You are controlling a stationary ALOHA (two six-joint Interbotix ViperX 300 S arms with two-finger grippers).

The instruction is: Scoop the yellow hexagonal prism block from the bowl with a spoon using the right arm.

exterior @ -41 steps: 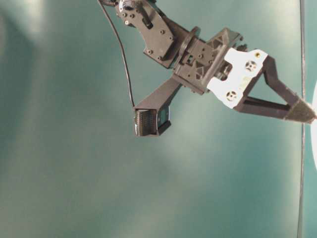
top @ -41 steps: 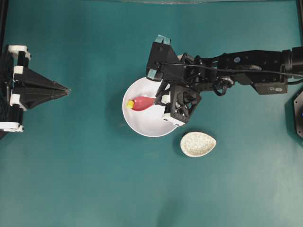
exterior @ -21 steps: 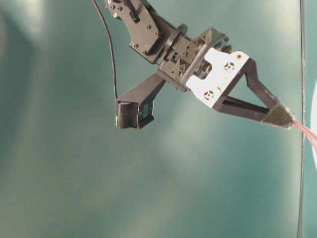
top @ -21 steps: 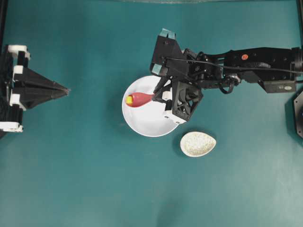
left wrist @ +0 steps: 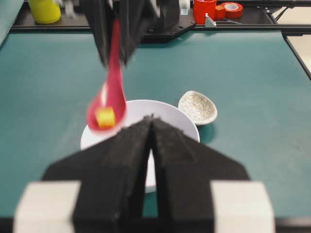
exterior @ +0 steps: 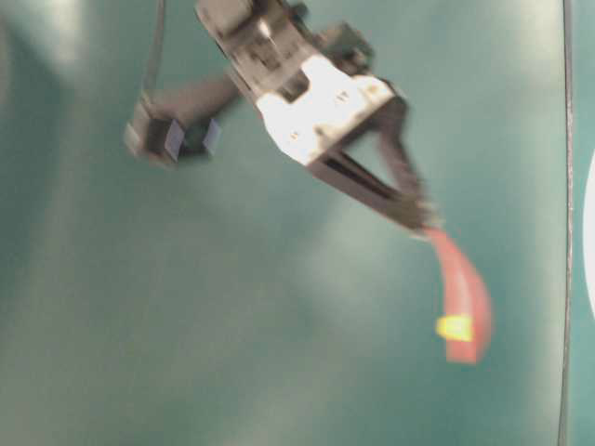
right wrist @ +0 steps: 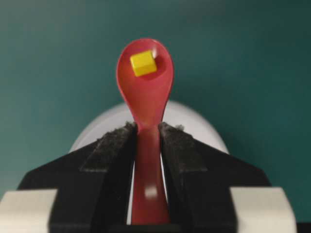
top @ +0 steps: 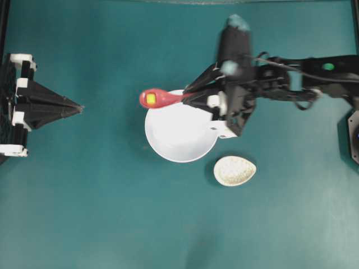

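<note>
Across the whole scene, largest first:
Surface: flat teal tabletop point(top: 101, 196), carrying the dishes.
Right arm: black jointed robot arm point(top: 291, 89) with white parts, reaching in from the right of the overhead view, blurred there.
Left pincer: black pointed pincer point(top: 79, 107) with white clips, at the left edge of the overhead view, well apart from the dishes; fingers pressed together in the left wrist view, holding nothing.
Bowl: large round plain white bowl point(top: 179, 134), resting on the surface below the right arm's wrist; no contents visible.
Right pincer: black foam-padded pincer point(right wrist: 147, 133), clamped narrowly on the spoon's handle, one pad on each side.
Small dish: speckled beige oval dish point(top: 234, 171), just beside the bowl, lower right in the overhead view.
Spoon: glossy pink-red soup spoon point(top: 162, 98), held above the surface, scoop over the bowl's upper-left rim in the overhead view.
Block: tiny bright yellow hexagonal prism block point(right wrist: 143, 63), lying in the spoon's scoop, outside the bowl.
</note>
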